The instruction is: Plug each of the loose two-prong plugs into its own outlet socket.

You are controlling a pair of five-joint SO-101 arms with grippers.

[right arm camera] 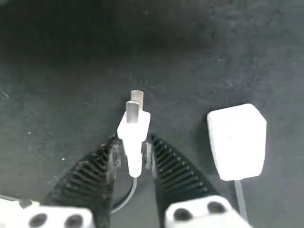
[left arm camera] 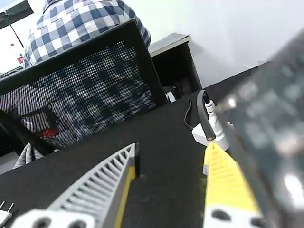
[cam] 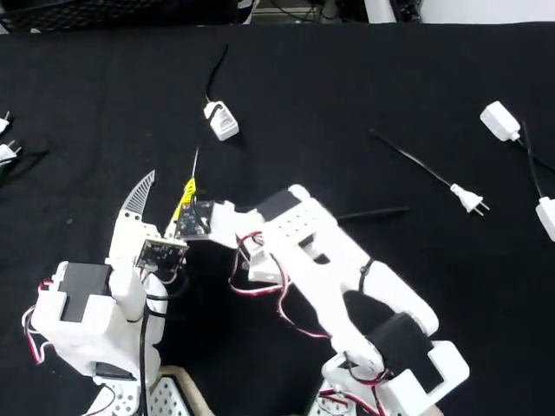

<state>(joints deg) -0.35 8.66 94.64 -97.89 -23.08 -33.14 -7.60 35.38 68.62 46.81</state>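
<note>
Right gripper (right arm camera: 133,144) is pinched tight on the plug (right arm camera: 134,121), prongs out, with the outlet socket (right arm camera: 237,140) just beside it. I'd square the prongs to its face, then push slowly. Left gripper (left arm camera: 172,148) is partly open, empty.

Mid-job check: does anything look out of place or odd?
Yes. The open left gripper crowds the right arm's wrist circuit board; its yellow finger looks almost touching. The right gripper holds the white two-prong plug alongside the white socket block, not lined up with it.
</note>
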